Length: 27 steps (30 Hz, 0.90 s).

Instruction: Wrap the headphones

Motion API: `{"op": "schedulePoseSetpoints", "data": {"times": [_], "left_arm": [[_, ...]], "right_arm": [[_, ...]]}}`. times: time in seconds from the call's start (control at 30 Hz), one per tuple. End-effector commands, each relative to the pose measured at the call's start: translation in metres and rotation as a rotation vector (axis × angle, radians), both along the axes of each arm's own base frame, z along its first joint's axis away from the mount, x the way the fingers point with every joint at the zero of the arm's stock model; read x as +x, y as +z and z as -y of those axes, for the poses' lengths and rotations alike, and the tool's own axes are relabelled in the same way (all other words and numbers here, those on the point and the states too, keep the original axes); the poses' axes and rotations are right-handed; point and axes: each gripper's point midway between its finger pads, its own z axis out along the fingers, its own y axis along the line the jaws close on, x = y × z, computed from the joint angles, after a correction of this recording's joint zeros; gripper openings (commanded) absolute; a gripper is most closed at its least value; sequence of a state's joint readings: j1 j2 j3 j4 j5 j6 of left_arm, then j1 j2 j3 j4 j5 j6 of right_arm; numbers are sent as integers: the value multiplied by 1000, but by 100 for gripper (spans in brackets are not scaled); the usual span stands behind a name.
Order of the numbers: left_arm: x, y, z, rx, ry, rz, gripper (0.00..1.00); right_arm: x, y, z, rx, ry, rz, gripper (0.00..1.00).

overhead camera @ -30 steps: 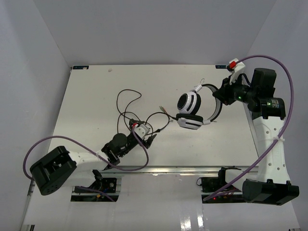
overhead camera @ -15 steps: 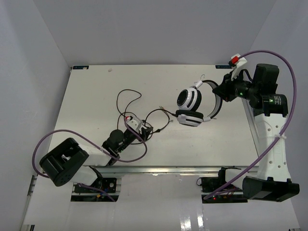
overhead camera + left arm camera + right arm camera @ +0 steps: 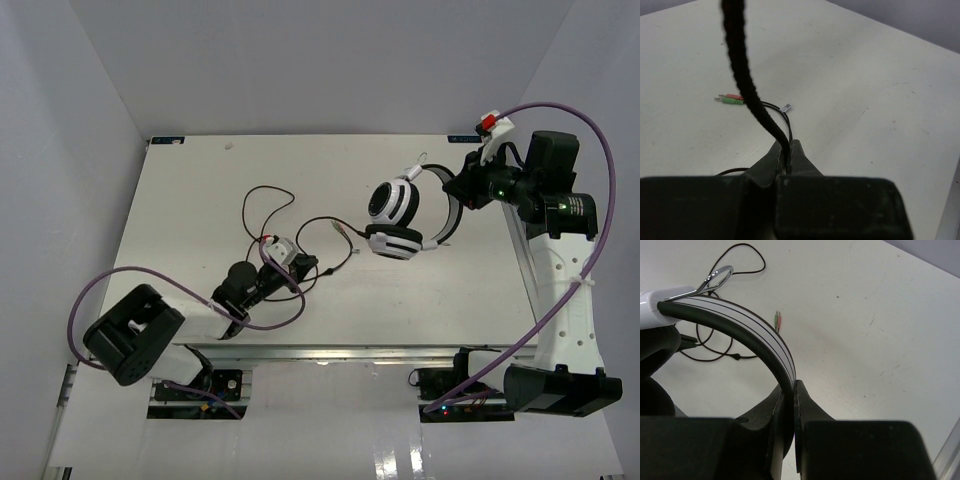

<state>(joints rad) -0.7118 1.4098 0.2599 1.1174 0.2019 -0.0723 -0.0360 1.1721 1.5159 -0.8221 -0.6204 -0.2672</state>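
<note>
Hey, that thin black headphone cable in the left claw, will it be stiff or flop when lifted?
Probably floppy: the cable lies in loose, uneven loops on the table. It looks thin and light, so the left claw, shut on it, should lift it easily. The plugs at its free end would likely trail and swing.

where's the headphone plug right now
In the top view the twin plug lies on the table near the middle, between the left tool, shut on the cable, and the headphones to its right.
</note>
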Motion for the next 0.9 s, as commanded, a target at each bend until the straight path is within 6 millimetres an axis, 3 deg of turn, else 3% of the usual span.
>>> {"op": "schedulePoseSetpoints", "data": {"times": [0.0,0.27,0.53,0.6,0.73,0.87], "left_arm": [[-18,41,5,-5,-99,24,0],[-48,73,-8,211,-196,-102,0],[-58,70,-19,394,-229,-276,0],[-53,67,-17,437,-220,-332,0],[-31,94,-16,494,-176,-279,0],[-14,121,-30,546,-86,-155,0]], "right_arm": [[13,3,17,-43,-110,35,8],[26,-24,48,-226,-241,103,8],[22,-47,27,-425,-187,143,8],[21,-53,26,-503,-195,166,8],[21,-66,24,-590,-194,203,8],[23,-74,21,-625,-191,212,8]]}}
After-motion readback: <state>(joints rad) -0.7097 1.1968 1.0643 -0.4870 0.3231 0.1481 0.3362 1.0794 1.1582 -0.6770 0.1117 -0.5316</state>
